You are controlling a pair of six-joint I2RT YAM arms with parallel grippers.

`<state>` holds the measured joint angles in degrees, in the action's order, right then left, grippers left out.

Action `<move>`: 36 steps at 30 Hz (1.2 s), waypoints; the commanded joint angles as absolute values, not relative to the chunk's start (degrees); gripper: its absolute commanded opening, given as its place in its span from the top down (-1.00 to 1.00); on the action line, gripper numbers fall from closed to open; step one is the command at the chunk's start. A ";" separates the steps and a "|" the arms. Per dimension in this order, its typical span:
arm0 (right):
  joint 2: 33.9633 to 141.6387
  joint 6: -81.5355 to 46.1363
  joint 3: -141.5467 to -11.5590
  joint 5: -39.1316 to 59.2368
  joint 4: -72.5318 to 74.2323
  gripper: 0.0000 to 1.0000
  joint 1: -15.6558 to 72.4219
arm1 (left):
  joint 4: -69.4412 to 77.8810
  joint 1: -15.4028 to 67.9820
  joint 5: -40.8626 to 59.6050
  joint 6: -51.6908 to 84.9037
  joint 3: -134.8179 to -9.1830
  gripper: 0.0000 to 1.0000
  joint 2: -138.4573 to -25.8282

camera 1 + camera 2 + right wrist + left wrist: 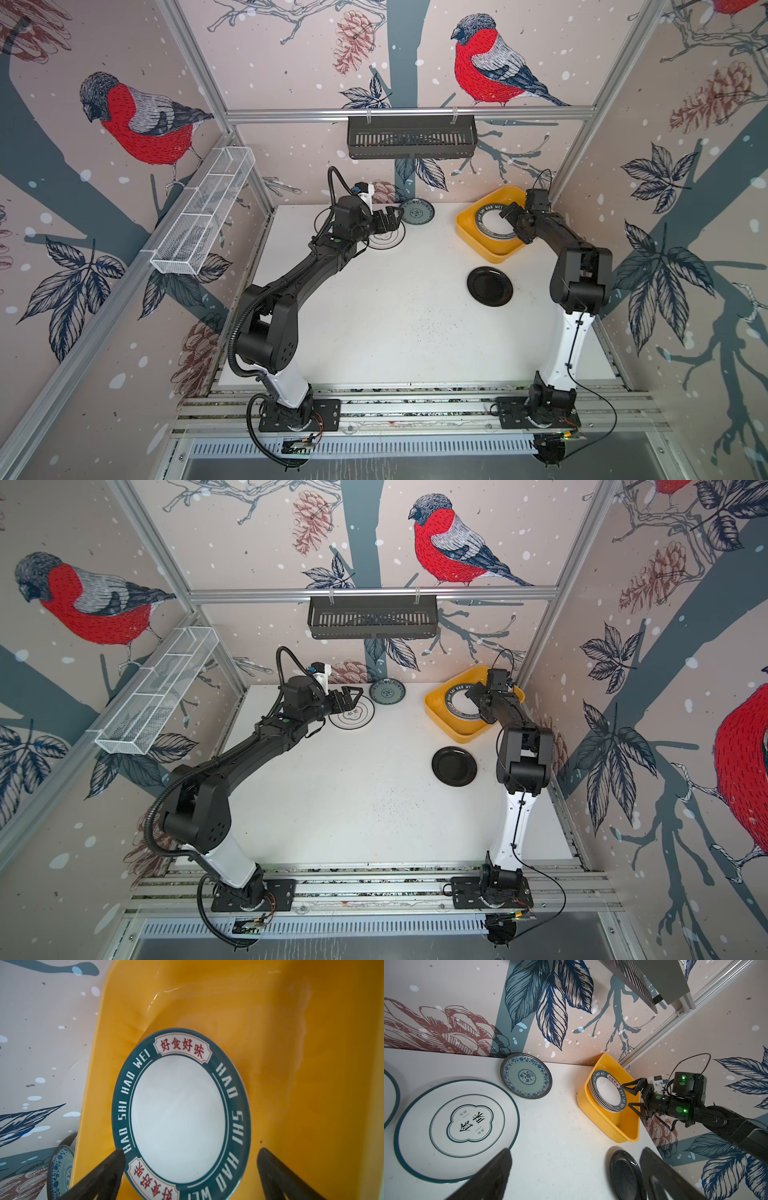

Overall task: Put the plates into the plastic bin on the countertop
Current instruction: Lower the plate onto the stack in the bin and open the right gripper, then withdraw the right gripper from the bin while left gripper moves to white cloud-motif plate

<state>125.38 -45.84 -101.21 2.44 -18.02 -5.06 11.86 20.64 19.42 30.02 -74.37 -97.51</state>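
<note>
Left wrist view: plate stack (602,1105) inside plastic bin (629,1128), lettered-rim plate (608,1089) topmost

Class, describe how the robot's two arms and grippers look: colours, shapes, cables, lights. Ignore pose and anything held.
The left arm and right arm are black with white lower links. A ribbed black hose loops along the left; a thin black cable trails the right. The left gripper and right gripper are black, with triangular open-frame fingers. Green lights glow by the right wrist.

Robot lab cell: aluminium framing (291,116)
</note>
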 commanded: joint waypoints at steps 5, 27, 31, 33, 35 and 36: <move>124.58 -42.67 -102.00 0.58 -19.50 -0.99 -4.29 | 13.95 20.04 19.71 30.05 -74.52 -0.93 -97.95; 101.45 -36.45 -80.88 7.99 -2.11 -0.99 3.49 | 8.00 16.54 15.77 36.70 -68.84 -0.93 -93.03; 95.97 -37.21 -74.29 8.91 1.92 -0.99 5.46 | 6.34 14.64 17.81 39.11 -65.99 -0.93 -91.56; 93.45 -38.00 -70.89 9.53 4.79 -0.99 6.61 | 6.43 13.45 18.64 40.70 -64.02 -0.92 -90.74; 91.03 -38.94 -67.38 9.97 7.98 -0.99 8.24 | 6.76 11.74 19.52 42.67 -62.03 -0.92 -89.96; 90.20 -39.24 -66.19 10.34 9.05 -0.99 8.97 | 6.99 10.96 19.70 43.60 -61.01 -0.93 -89.51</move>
